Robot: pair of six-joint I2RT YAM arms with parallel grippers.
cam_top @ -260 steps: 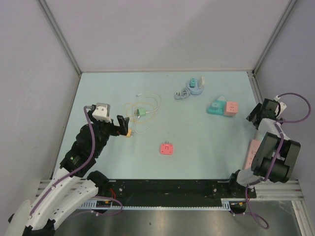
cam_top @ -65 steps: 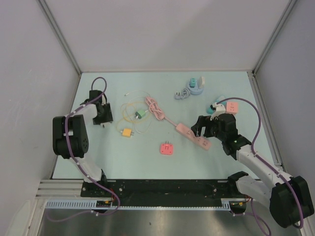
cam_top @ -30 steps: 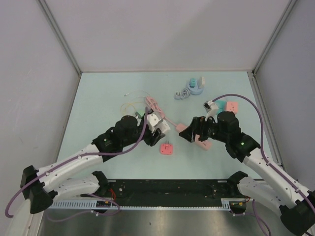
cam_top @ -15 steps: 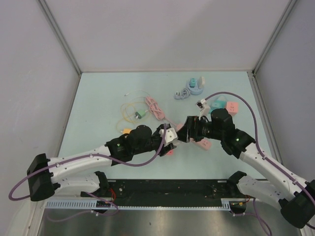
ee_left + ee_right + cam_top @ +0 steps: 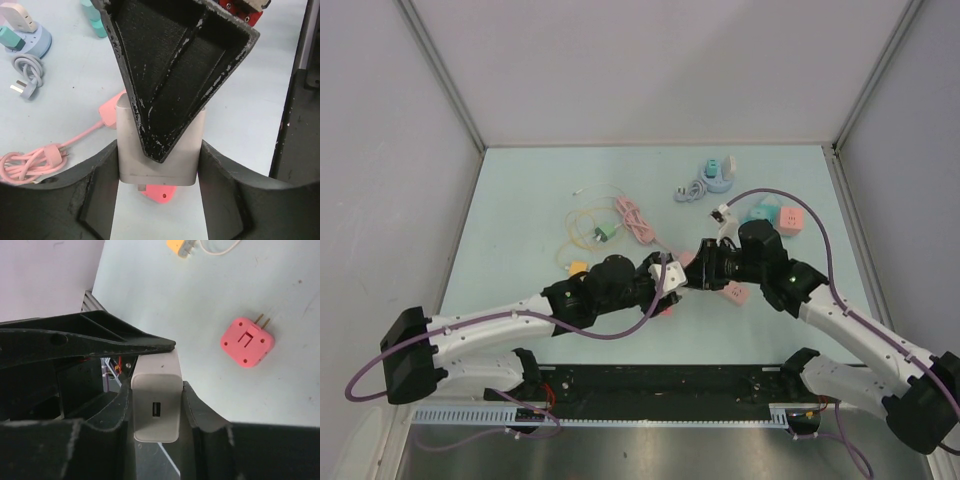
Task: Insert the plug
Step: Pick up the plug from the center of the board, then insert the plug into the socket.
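**A:** What does the overhead camera give that the wrist cameras cannot?

**B:** Both arms meeting mid-table. The left gripper (image 5: pixel 665 277) and the right gripper (image 5: pixel 705 272) are nose to nose. The white rectangular plastic charger plug (image 5: pixel 674 270) is between them, off the pale blue table (image 5: pixel 520 200). The long pink plastic power strip (image 5: pixel 734 292) lies on the table just beside the right gripper.

**A:** And the left wrist?

**B:** It shows the plug's plain broad face (image 5: pixel 175 170). The left gripper (image 5: pixel 160 175) is about half open, and both its fingers press the plug's sides. One black finger (image 5: pixel 175 65) of the right gripper lies across that face. A coiled pink cable (image 5: pixel 30 162) sits far left.

**A:** The right wrist?

**B:** It shows the plug's end face, with its USB slot (image 5: pixel 156 410) looking straight at that camera. The right gripper (image 5: pixel 156 405) is narrowed onto the plug, touching both its flanks. A finger (image 5: pixel 75 342) of the left gripper lies over the top. A flat pink square adapter (image 5: pixel 247 341) lies on the table, its prongs pointing up-right in the picture.

**A:** Long axis?

**B:** It runs along the right gripper's fingers, slot end towards the wrist. I cannot tell where the prongs are.
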